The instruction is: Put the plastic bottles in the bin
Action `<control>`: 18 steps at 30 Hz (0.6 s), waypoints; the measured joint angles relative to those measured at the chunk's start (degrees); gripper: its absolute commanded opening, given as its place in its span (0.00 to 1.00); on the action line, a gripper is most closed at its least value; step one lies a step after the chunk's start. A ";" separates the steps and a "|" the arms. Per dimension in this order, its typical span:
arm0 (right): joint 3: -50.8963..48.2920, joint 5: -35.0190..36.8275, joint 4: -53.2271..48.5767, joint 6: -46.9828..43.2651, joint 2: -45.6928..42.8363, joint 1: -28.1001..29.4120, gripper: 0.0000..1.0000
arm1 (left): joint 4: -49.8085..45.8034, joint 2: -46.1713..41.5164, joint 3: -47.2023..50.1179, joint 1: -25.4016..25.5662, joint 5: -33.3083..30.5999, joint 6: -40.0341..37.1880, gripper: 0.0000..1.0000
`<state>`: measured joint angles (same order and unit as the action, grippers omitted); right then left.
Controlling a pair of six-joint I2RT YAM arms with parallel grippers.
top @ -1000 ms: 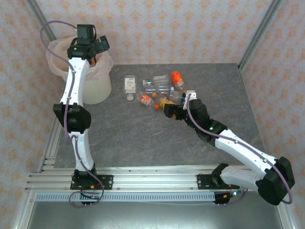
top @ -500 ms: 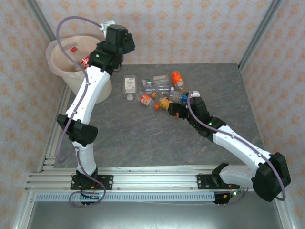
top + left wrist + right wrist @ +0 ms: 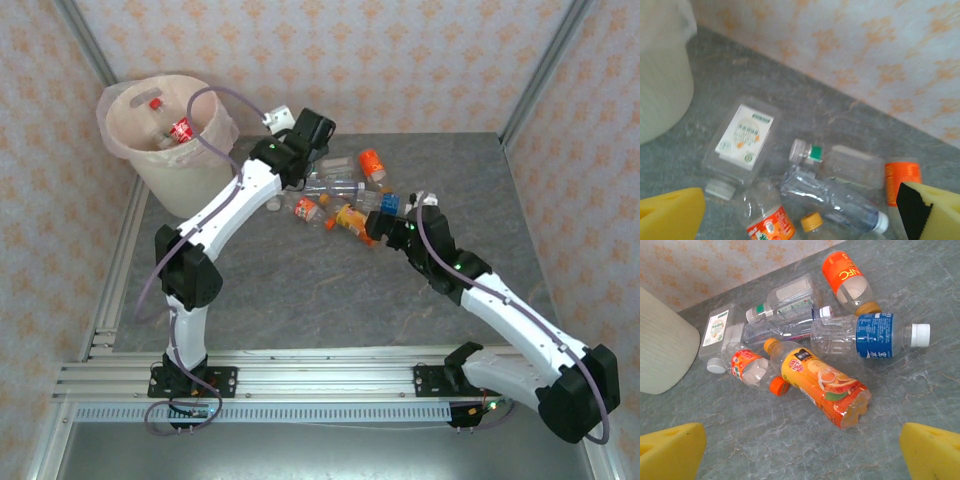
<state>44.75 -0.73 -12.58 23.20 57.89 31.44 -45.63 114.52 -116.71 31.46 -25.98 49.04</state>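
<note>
Both end effectors are released and empty. My left end effector point(image 3: 801, 215) hangs over the far side of the heap, and my right end effector point(image 3: 800, 452) hangs over its near side. The small clear plastic bottles point(image 3: 340, 195) lie jumbled on the grey stone-look tabletop point(image 3: 300, 300), just right of the round cream-white bin point(image 3: 190, 185) with its pinkish liner. A red-labelled bottle point(image 3: 181, 130) already lies inside. They look empty, so I judge them light, thin-walled, slick and apt to roll. I'd pinch the yellow-orange labelled bottle point(image 3: 822, 382) across its mid-body, on the label.
</note>
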 measured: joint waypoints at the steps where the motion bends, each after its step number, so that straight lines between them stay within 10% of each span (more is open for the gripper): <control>1: -0.13 0.17 -0.46 0.00 -0.44 0.00 0.99 | -0.07 0.66 0.72 -0.07 0.44 1.20 1.00; 18: -1.16 1.33 -3.13 0.39 -1.49 0.00 0.99 | 7.91 9.14 12.31 -0.76 15.61 14.10 1.00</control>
<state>43.59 0.60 -15.70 23.59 56.40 31.44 -37.71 123.66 -104.40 30.70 -10.37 63.13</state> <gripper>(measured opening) 0.993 0.999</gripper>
